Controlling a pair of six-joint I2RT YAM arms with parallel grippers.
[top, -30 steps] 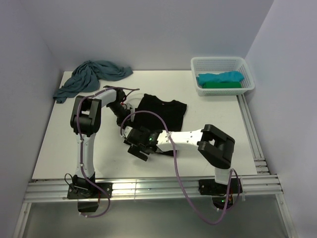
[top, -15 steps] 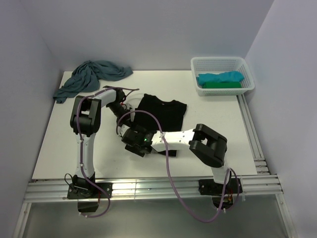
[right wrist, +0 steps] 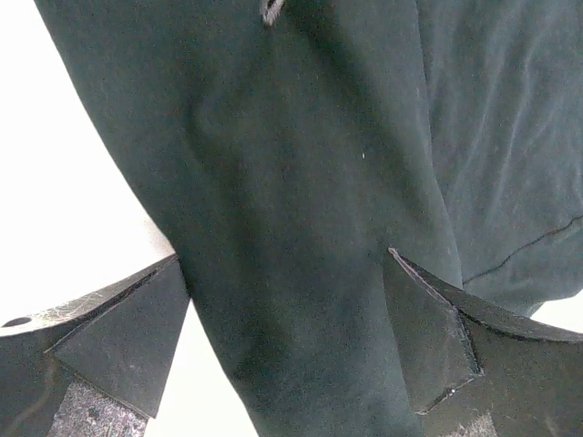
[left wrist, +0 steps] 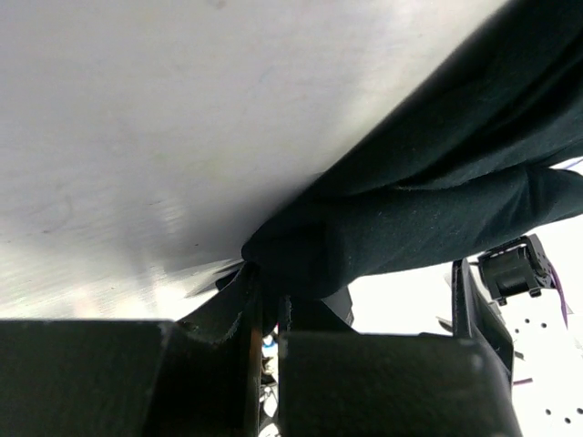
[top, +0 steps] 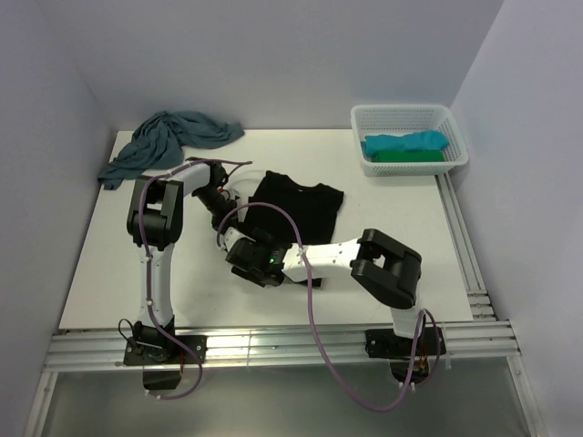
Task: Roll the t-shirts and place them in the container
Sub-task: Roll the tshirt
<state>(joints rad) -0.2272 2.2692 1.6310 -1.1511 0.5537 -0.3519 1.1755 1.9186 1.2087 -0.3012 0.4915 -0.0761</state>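
Observation:
The black t-shirt (top: 305, 205) lies partly folded on the white table (top: 401, 214), its left edge bunched. My left gripper (top: 225, 202) is shut on that edge; in the left wrist view a rolled fold of the black cloth (left wrist: 428, 214) runs out of the pinched jaws (left wrist: 270, 314). Just in front of it, my right gripper (top: 240, 244) is open, and in its wrist view a long fold of the black shirt (right wrist: 301, 182) passes between the spread fingers (right wrist: 118, 350), with a gap on the left side. A dusty-blue t-shirt (top: 168, 138) lies crumpled at the far left corner.
A white mesh basket (top: 408, 116) stands at the far right, holding a turquoise shirt (top: 405, 143) on a green one (top: 410, 157). Both arms crowd the middle left of the table. An aluminium rail (top: 273, 344) runs along the near edge.
My right gripper has slid farther from the near edge, closing in on the left gripper at the shirt's left edge. The left gripper has kept its hold.

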